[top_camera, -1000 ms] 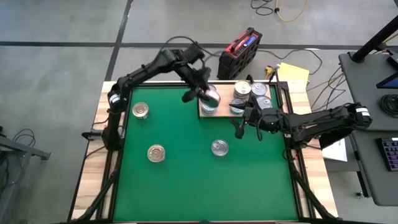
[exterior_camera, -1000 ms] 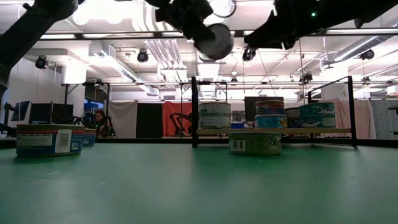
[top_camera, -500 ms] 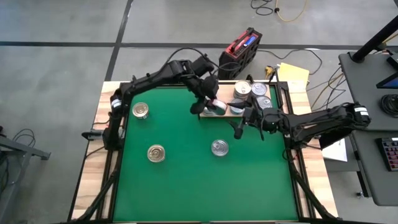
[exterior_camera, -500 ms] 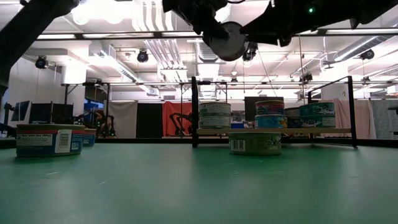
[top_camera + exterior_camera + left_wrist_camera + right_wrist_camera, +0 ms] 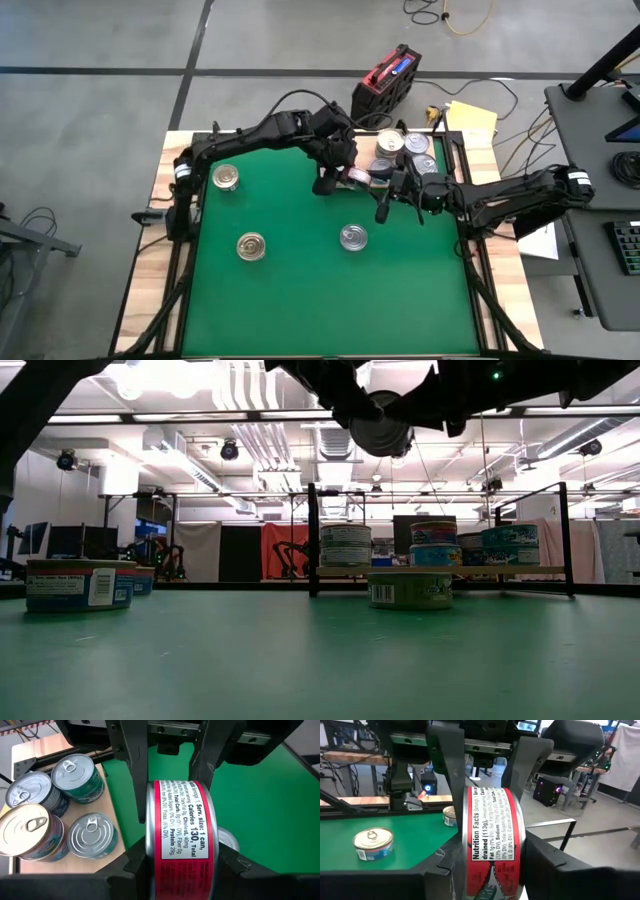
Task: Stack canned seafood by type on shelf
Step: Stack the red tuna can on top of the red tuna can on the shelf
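A red-labelled can (image 5: pixel 182 820) hangs on edge high above the green mat, next to the shelf. Both grippers are shut on it: my left gripper (image 5: pixel 182 867) from the left and far side, my right gripper (image 5: pixel 490 870) from the right. In the high view the can (image 5: pixel 357 177) sits between the left gripper (image 5: pixel 343 172) and the right gripper (image 5: pixel 390 187). The pale wooden shelf (image 5: pixel 447 160) carries several cans (image 5: pixel 390 143), some stacked. On the mat, three loose cans (image 5: pixel 227 178) (image 5: pixel 251 246) (image 5: pixel 353 237) stand on their bases. My left gripper pinches the can by its two flat ends, near the rim (image 5: pixel 150 851), between its two fingers. It comes slanting down from the table's far left. The can is lifted clear, on edge, its label wall facing the wrist. My right gripper has its two fingers (image 5: pixel 131 775) on the same two flat ends, at the opposite side of the rim (image 5: pixel 466 851). It comes level from the table's right. The can stands on edge between the fingers, clear of mat and shelf.
The shelf's cans (image 5: pixel 75 772) (image 5: pixel 92 834) (image 5: pixel 27 827) stand close below and beside the held can. A black frame post (image 5: pixel 313 540) rises at the shelf's end. A red and black case (image 5: pixel 385 85) lies beyond the far edge.
My left gripper has carried the red-labelled can toward the table's right, from over the shelf's left end to my right gripper, turning its wrist on the way. The can now sits between the right gripper's fingers. The right arm has kept its place.
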You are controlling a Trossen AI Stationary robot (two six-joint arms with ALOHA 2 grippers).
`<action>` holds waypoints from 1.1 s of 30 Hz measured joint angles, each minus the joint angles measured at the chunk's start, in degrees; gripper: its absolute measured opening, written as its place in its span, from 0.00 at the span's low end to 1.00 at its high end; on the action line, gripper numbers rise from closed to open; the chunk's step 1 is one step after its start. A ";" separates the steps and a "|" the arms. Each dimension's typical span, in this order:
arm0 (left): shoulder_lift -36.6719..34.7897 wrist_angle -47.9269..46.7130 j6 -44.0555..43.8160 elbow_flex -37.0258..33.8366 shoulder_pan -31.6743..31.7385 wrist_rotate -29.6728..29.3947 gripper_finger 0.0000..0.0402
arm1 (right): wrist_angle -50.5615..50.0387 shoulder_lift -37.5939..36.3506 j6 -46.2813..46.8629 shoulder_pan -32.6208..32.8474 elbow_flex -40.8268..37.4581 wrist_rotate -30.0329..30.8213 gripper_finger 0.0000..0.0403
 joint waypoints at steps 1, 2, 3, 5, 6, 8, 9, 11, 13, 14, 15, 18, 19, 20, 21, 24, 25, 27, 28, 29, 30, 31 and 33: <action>-0.36 0.29 -0.39 -0.43 0.00 0.03 0.30 | 0.11 0.00 0.00 0.00 0.02 -0.17 0.34; -0.59 0.46 -0.68 -0.86 -0.02 0.03 0.30 | 0.10 0.00 -0.02 0.00 0.02 -0.18 0.34; -0.93 0.68 -0.92 -1.34 -0.04 0.05 0.30 | 0.04 0.00 0.01 0.02 0.02 -0.18 0.34; -1.54 1.40 -1.64 -2.42 -0.09 0.03 0.30 | 0.10 -0.02 0.26 0.02 0.03 -0.52 0.34; -1.73 1.59 -2.14 -2.74 -0.09 0.16 0.30 | 0.11 -0.02 0.60 0.02 0.07 -0.55 0.34; -1.76 1.45 -3.65 -2.91 -0.09 0.47 0.35 | -0.17 -0.02 0.85 0.02 0.09 -0.69 0.34; -1.77 0.83 -4.21 -2.90 -0.02 0.85 0.41 | -0.51 -0.02 0.47 0.04 0.04 -0.65 0.34; -1.87 0.33 -4.79 -2.44 0.10 0.79 0.56 | -2.28 -0.02 0.57 0.02 0.37 0.03 0.34; -1.98 0.09 -4.88 -1.60 0.41 0.47 0.67 | -4.86 -0.02 1.54 -0.06 1.91 0.86 0.34; -2.10 -0.54 -4.88 -1.08 0.57 0.21 0.71 | -6.34 -0.01 2.02 -0.06 2.87 1.65 0.34; -2.24 -1.37 -4.85 -0.47 0.80 -0.29 0.74 | -8.10 -0.07 2.57 0.01 3.88 2.70 0.34; -3.09 -4.58 -4.83 1.30 1.62 -3.20 0.76 | -15.43 0.02 3.89 -0.16 7.12 5.63 0.34; -3.56 -5.40 -4.80 1.51 1.87 -4.14 0.76 | -17.83 0.04 4.35 -0.47 8.41 6.04 0.34; -4.15 -6.12 -4.78 1.57 2.12 -4.93 0.76 | -19.97 0.04 4.96 -0.90 9.72 6.11 0.34; -4.75 -6.46 -4.76 1.56 2.29 -5.74 0.75 | -21.80 0.04 5.65 -1.61 11.10 6.15 0.34; -7.08 -6.92 -4.72 1.01 2.37 -7.26 0.72 | -27.68 0.02 6.76 -4.31 14.67 5.65 0.34; -8.00 -6.86 -4.70 0.80 2.34 -7.83 0.71 | -29.56 0.02 6.87 -5.54 15.61 4.92 0.34; -10.04 -6.76 -4.68 -0.13 2.19 -9.25 0.69 | -31.97 0.05 6.94 -8.46 17.31 1.30 0.34; -11.15 -6.59 -4.70 -0.97 2.14 -10.00 0.67 | -32.37 0.16 7.30 -10.10 18.17 -1.14 0.34; -12.44 -5.90 -4.68 -2.20 2.11 -10.26 0.66 | -32.58 0.34 7.63 -11.77 19.06 -4.14 0.34; -13.98 -4.88 -4.73 -3.85 2.10 -10.34 0.65 | -32.90 0.60 8.29 -13.58 19.90 -6.92 0.34; -15.64 -3.42 -4.98 -6.10 2.10 -10.48 0.64 | -33.42 1.09 8.57 -15.32 20.71 -9.70 0.34; -19.51 0.93 -5.94 -11.54 1.99 -10.61 0.61 | -33.85 2.49 9.04 -18.48 22.03 -14.18 0.34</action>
